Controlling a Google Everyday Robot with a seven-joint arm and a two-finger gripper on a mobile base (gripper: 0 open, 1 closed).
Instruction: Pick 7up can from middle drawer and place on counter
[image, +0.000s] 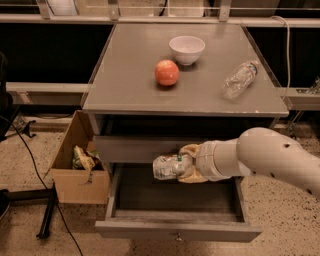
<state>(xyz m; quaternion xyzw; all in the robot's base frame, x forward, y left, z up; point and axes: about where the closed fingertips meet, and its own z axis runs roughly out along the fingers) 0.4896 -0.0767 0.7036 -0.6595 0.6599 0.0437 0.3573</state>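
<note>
The gripper (187, 168) clenches the 7up can (166, 166) sideways, clear above the middle drawer (175, 231) — ready for transfer to the counter (130, 85).

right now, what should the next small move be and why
Probably lift the end effector a little higher and outward: it grips the 7up can above the open middle drawer but below the counter edge, so it needs height before crossing over.

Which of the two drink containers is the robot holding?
The crinkled silvery can, clasped by the gripper above the open drawer. The clear plastic bottle lies on its side up on the counter.
</note>
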